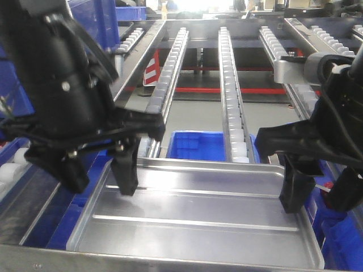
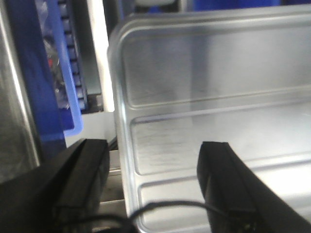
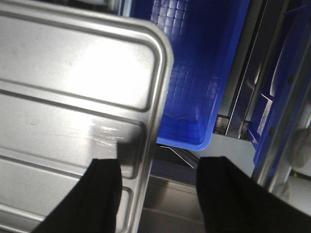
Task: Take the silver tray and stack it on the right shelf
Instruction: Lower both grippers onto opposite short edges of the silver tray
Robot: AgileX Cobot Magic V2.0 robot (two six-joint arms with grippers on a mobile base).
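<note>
1. Around: the shelf straight ahead is steel rails w/ white rollers running away from the camera, w/ open gaps btw the rails. A blue bin (image 1: 195, 144) sits lower down and shows through the gap just past the tray's far rim. Blue crates (image 1: 108, 20) stand at upper left.
2. The silver tray (image 1: 193, 215) lies flat at the near end of the rails, long side across, both ridges running left-right. Its near rim is just behind the steel front bar (image 1: 142, 262). Can't tell what carries it underneath.
3. Left gripper (image 1: 102, 187): jaws wide open, astride the tray's left rim. One of the fingers (image 2: 228, 184) is over the tray floor, the other is outside it. In the left wrist view the rim runs btw them w/ a gap on each side, so no clamp.
4. Right gripper (image 1: 317, 205): jaws also wide open, astride the right rim near the far right corner. The inner finger is over the floor and the outer one is off the tray. Can't tell if either inner finger touches the metal.
5. Edges/room: the far rim sits close to the near ends of the two middle rails. The left arm's bulk overhangs the left rail. The tray floor btw the two grippers is open.
</note>
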